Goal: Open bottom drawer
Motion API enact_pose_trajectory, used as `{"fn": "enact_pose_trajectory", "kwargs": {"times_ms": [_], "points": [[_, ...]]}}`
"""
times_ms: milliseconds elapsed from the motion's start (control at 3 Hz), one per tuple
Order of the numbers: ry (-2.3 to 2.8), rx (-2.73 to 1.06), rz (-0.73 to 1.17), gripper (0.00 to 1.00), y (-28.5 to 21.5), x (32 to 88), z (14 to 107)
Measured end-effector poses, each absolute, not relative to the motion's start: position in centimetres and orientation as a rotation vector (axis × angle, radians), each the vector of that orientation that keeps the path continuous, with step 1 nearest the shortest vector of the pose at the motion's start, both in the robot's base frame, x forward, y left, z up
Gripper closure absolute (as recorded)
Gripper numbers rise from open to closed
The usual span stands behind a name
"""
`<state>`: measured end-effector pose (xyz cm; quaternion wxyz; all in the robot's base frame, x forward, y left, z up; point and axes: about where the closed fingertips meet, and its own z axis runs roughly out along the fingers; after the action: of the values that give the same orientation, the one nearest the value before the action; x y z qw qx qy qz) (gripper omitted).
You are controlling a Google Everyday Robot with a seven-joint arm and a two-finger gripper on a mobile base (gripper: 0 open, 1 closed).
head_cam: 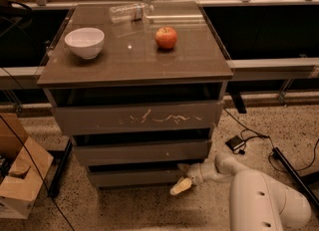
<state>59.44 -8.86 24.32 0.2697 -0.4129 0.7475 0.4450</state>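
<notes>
The bottom drawer (134, 177) is the slim grey-brown front lowest in the cabinet, just above the floor. It sits about flush with the drawer fronts above it. My gripper (182, 177) is at the right end of this front, low near the floor, touching or almost touching it. The white arm (264, 202) reaches in from the lower right. The dark gap above the bottom drawer is narrow.
Above are the middle drawer (142, 152) and the scratched top drawer (139, 118). On the cabinet top stand a white bowl (84, 42), an apple (166, 37) and a lying plastic bottle (130, 12). A cardboard box (20, 175) stands left; cables and a black adapter (235, 143) lie right.
</notes>
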Motion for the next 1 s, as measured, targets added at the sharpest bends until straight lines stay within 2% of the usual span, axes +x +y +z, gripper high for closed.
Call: {"fn": "enact_pose_trajectory", "kwargs": {"times_ms": [333,667,1000], "points": [[2.014,-1.108,1.213,0.14,-8.8,59.5,24.2],[2.014,-1.108,1.213,0.36,-8.8,59.5,24.3],[1.991,-1.037,1.264,0.59,-6.6,60.2,22.6]]}}
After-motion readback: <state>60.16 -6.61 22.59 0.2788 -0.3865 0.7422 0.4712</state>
